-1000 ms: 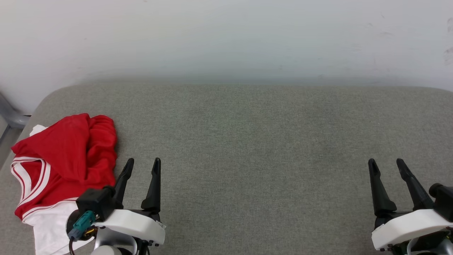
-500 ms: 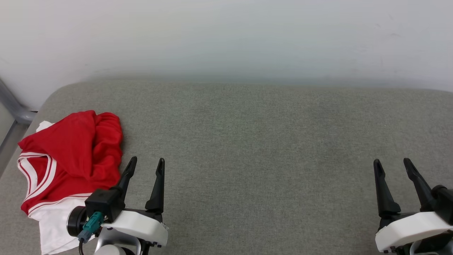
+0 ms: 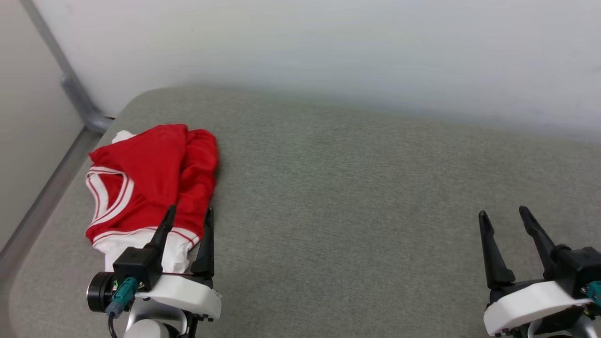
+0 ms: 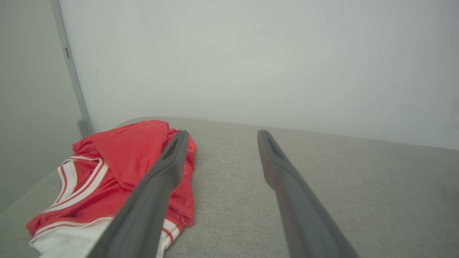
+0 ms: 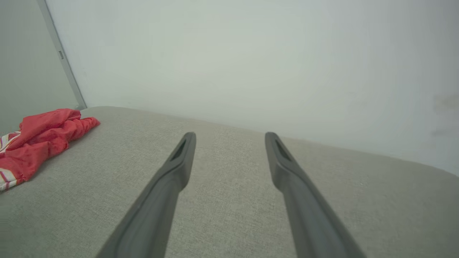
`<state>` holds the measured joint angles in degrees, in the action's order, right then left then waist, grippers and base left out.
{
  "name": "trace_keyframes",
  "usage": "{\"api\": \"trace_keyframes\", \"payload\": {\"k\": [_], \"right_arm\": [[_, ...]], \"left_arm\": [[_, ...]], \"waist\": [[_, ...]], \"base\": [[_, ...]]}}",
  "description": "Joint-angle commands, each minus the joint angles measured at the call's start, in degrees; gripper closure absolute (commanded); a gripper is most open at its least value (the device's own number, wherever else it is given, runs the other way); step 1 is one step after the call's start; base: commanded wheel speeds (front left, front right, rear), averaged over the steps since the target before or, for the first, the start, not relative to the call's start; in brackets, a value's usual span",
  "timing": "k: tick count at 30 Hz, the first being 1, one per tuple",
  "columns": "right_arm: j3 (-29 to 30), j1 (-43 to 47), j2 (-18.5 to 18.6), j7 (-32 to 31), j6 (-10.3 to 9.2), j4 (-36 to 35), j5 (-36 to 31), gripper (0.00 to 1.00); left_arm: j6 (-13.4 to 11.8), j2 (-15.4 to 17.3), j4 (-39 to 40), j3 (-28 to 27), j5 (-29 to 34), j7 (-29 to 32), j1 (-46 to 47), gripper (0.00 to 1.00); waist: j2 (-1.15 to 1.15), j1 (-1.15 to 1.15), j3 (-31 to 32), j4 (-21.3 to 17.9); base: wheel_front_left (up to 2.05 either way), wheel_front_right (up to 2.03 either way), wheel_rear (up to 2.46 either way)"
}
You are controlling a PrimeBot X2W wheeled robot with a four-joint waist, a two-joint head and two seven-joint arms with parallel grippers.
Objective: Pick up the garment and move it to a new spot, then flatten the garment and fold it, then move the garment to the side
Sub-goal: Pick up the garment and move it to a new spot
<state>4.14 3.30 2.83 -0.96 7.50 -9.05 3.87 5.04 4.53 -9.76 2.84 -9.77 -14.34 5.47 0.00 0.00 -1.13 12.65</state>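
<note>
Now, far left: grey metal rail (image 3: 70, 87) runs slantwise down beside the rounded corner of the surface, with a plain white wall (image 3: 328, 47) behind it.
Bearing top: grey woven-fabric padded surface (image 3: 352, 188), stretching across the head view from the rounded left corner to the right edge.
Garment: red jersey T-shirt with white sleeve and red-white striped trim (image 3: 155, 188) lies crumpled in a heap on the left part of the surface, close to the rounded corner and the rail.
Garment detail: red cloth is bunched on the far side; the striped collar band curves along the left side; a white sleeve with striped edging lies at the near end.
Garment, left wrist view: heap (image 4: 107, 157) sits left of centre, the claw's left finger crossing in front of it.
Garment, right wrist view: heap (image 5: 43, 136) lies at the far left, well apart from that claw.
Left claw (image 3: 189, 211): spread wide and holding nothing, its fingers lying over the garment's near right edge in the head view; whether they touch the cloth cannot be told.
Left claw, own view (image 4: 222, 134): right finger stands over bare surface beside the heap.
Right claw (image 3: 503, 212): spread wide and holding nothing, over bare surface at the lower right.
Right claw, own view (image 5: 230, 135): both fingers point toward the wall.
</note>
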Motion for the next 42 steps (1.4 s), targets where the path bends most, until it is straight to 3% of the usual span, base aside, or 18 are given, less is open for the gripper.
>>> {"api": "trace_keyframes", "payload": {"k": [1,8,15,31,38,42], "right_arm": [[-0.6,-0.8,0.1,0.5,-0.02,0.1,-1.4,0.00],[-1.9,-1.7,0.1,1.5,-0.03,1.2,-2.1,0.00],[-2.8,-3.1,0.1,1.7,-0.03,2.3,-1.6,0.00],[-8.0,-10.7,0.1,1.9,-0.04,7.1,-2.8,0.00],[-6.5,-11.0,0.1,1.7,-0.04,7.7,-3.1,0.00],[-4.4,-9.1,0.1,1.1,-0.04,6.2,-3.7,0.00]], "left_arm": [[-0.1,-0.2,-0.4,-0.4,1.1,-0.5,0.8,0.00],[-0.4,-0.5,-2.1,-2.0,2.5,-0.9,1.3,0.00],[-0.5,-0.6,-2.7,-3.3,2.4,-0.9,1.0,0.00],[-1.3,-1.1,1.5,-8.5,1.7,-0.9,-1.3,0.00],[0.7,-0.6,-0.8,-7.8,0.5,-0.9,2.5,0.00],[2.0,1.6,-5.1,-5.5,-1.4,0.2,8.9,0.00]], "waist": [[0.00,0.00,-0.2,4.1],[0.00,0.00,-0.5,12.6],[0.00,0.00,-1.0,17.7],[0.00,0.00,-4.7,19.1],[0.00,0.00,-5.4,18.9],[0.00,0.00,-6.2,18.6]], "base": [[0.00,0.00,0.00],[0.00,0.00,0.00],[0.00,0.00,0.00],[0.00,0.00,0.00],[0.00,0.00,0.00],[0.00,0.00,0.00]]}}
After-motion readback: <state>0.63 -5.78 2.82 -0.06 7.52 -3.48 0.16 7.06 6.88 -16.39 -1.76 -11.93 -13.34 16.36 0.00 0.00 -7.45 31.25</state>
